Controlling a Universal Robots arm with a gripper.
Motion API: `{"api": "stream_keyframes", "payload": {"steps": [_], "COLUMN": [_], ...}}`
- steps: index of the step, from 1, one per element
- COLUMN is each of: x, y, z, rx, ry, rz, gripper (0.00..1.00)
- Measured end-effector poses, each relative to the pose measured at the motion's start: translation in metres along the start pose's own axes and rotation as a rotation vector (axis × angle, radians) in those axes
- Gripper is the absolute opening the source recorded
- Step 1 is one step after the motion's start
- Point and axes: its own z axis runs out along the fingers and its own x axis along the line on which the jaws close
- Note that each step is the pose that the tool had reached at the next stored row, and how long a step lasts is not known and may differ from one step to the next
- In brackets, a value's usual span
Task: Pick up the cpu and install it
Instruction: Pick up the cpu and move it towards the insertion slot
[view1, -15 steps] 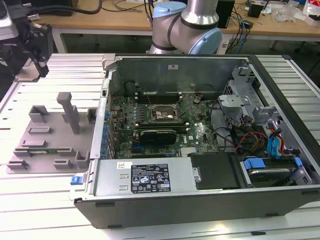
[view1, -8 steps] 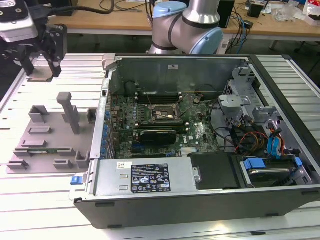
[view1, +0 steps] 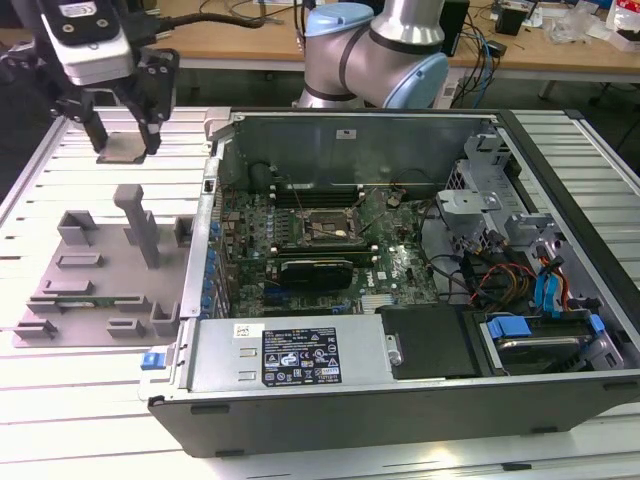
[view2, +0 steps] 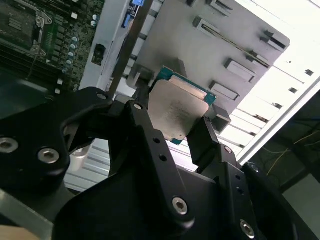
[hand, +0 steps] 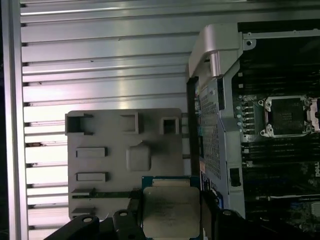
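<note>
**A:** The ribbed silver aluminium worktop (view1: 80, 400) is carrying the big open black computer case (view1: 420, 400), and the grey moulded plastic holder (view1: 90, 290) is lying just beside it, on the exterior view's left.

**B:** And the black two-fingered gripper (view1: 125, 140) is hanging in the air near that holder, clamping the small square silver-topped cpu (view1: 122, 152) by its edges, outside the case!

Jaws, clamped on cpu (view1: 122, 150), hang high over the bench's (view1: 60, 420) far corner, exterior view's left: open air all round. Below, holder (view1: 100, 270) w/ upright blocks (view1: 140, 225) poking up. Case wall (view1: 205, 240) stands btwn holder and motherboard (view1: 400, 265). Socket (view1: 325, 228) clear from above; dark module (view1: 315, 270) just beside it, cables (view1: 490, 280) and drive cage (view1: 470, 205) crowd the exterior view's right. Arm base (view1: 375, 50) sits behind case's far wall.
</note>
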Motion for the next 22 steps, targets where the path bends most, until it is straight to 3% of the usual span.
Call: {"api": "stream_keyframes", "payload": {"steps": [7, 12, 17, 22], "x": [-0.0241, -0.0357, -0.0614, -0.0769], "y": [0.0014, 0.0021, 0.0036, 0.0044], "z": [-0.0001, -0.0001, -0.0002, -0.0003], "rx": [0.0, 0.0, 0.0, 0.0], "ry": [0.0, 0.0, -0.0001, 0.0], "rz": [0.0, 0.0, 0.0, 0.0], "gripper": [0.55, 0.55, 0.55, 0.55]}}
